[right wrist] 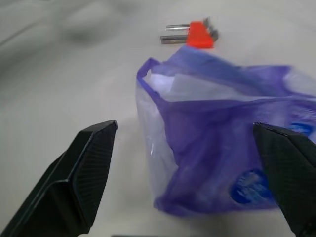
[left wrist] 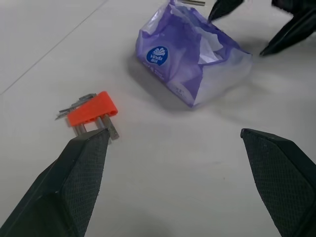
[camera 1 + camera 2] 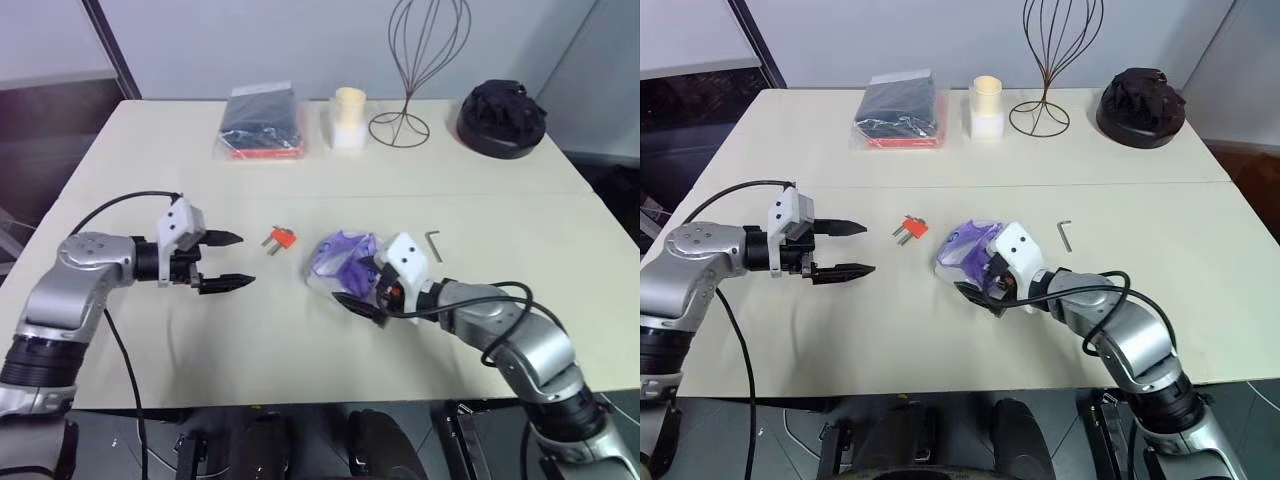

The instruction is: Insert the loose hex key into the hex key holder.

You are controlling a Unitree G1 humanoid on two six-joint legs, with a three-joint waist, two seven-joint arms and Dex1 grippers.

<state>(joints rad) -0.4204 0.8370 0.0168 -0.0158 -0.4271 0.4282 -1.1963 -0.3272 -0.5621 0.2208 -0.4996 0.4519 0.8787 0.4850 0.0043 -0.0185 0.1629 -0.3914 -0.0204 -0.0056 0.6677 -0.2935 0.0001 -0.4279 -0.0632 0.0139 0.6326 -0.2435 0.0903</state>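
Left end effector [image 3: 226, 262]: two black textured fingers spread wide, empty, pointing at the holder
Hex key holder [image 3: 282, 238]: small red-orange plastic block lying on the counter [image 3: 300, 340] between the left end effector and the bag; short dark keys stick out, count hard to tell
Tissue pack [image 3: 342, 260]: crinkled purple translucent plastic, soft, partly hidden by the right end effector
Right end effector [image 3: 365, 298]: spread, straddling the pack, tips visible
Loose hex key [image 3: 434, 243]: thin dark L-shaped rod, right of the pack
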